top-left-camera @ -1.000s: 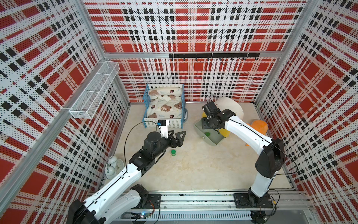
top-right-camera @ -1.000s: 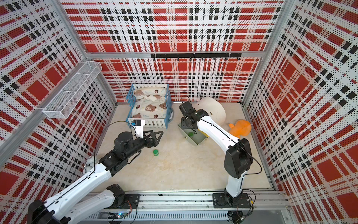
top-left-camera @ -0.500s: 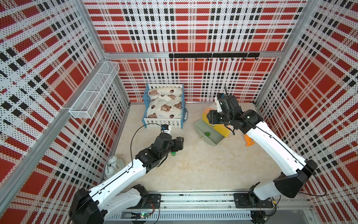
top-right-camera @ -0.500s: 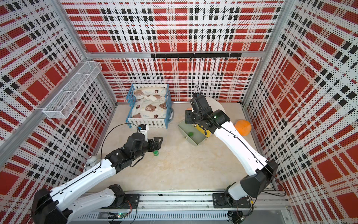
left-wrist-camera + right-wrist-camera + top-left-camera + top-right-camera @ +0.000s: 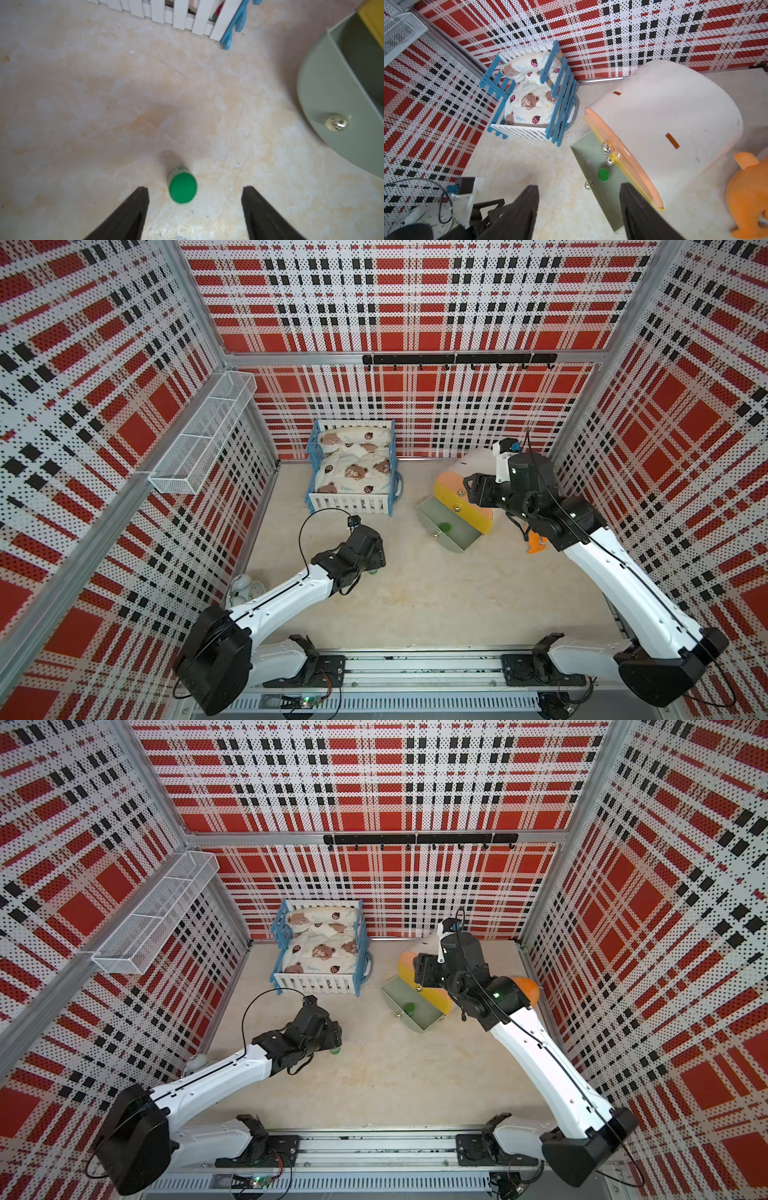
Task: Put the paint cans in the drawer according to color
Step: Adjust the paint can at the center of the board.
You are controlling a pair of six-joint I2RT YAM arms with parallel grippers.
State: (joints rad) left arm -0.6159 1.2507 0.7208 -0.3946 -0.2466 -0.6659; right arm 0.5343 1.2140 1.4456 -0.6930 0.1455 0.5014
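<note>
Beige tabletop (image 5: pixel 415 593) bears an open drawer (image 5: pixel 462 537) holding a green paint can (image 5: pixel 445 526).

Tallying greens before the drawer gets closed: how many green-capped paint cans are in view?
2. One green-capped can sits in the open drawer; the second can stands on the tabletop outside it. Others may be hidden.

Top views overhead, facing down; wrist views closer, sharing drawer (image 5: pixel 324 93)
</note>
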